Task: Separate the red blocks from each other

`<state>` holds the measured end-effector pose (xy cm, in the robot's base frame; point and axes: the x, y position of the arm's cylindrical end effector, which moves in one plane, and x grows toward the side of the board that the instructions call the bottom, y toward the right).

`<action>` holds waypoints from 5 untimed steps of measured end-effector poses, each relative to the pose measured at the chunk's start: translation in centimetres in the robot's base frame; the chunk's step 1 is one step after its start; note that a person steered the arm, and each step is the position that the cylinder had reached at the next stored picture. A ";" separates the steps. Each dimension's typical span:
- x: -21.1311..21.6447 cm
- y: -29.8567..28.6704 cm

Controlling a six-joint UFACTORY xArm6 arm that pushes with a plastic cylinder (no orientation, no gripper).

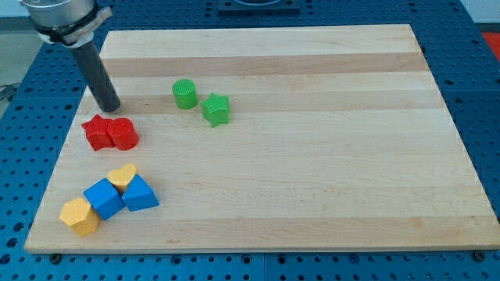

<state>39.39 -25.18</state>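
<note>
Rod-shaped and without jaws, the end effector has nothing to open or close and grips nothing; its tip (109,107) rests on the tabletop (312,156) near the view's upper left. The tip sits just above the two red blocks and slightly apart from them. The red star-like block (98,132) and the red cylinder (123,133) lie side by side, touching, the star on the view's left. Toward the view's right of the tip, the green cylinder (184,94) and the green star (216,109) stand close together. At the view's lower left a cluster gathers: the yellow heart (123,176), the blue cube (103,198), the blue triangular block (140,194) and the yellow hexagonal block (79,215), each touching a neighbour.
</note>
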 end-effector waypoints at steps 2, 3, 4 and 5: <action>5.7 -3.4; 10.0 -4.5; 12.6 -4.3; 11.5 -3.9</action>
<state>50.85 -29.13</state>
